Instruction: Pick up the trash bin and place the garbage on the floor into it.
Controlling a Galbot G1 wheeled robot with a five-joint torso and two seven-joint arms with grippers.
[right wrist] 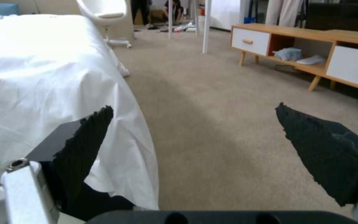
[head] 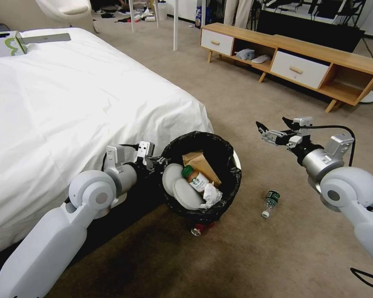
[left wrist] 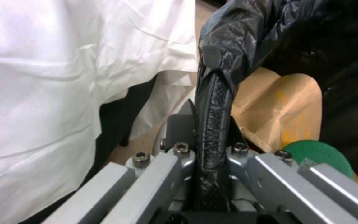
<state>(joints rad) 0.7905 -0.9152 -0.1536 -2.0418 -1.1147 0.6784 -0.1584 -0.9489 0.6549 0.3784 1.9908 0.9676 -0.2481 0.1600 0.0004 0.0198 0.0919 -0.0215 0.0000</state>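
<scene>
arms: glossy white shells, round joints with grey caps | wrists: silver metal blocks, hex screws | cables: black, looping at the right wrist | right gripper (head: 272, 126): black, pointed, rough-textured fingers (right wrist: 328, 152)

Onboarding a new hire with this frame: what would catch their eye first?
First, the trash bin, held tilted beside the bed by the left tool clamped on its black-bagged rim, with a brown paper bag, a green-capped bottle and white tissue inside. Next, the right tool, open and empty above the floor. Then the leftovers: a clear bottle right of the bin and a red can at its base.
</scene>
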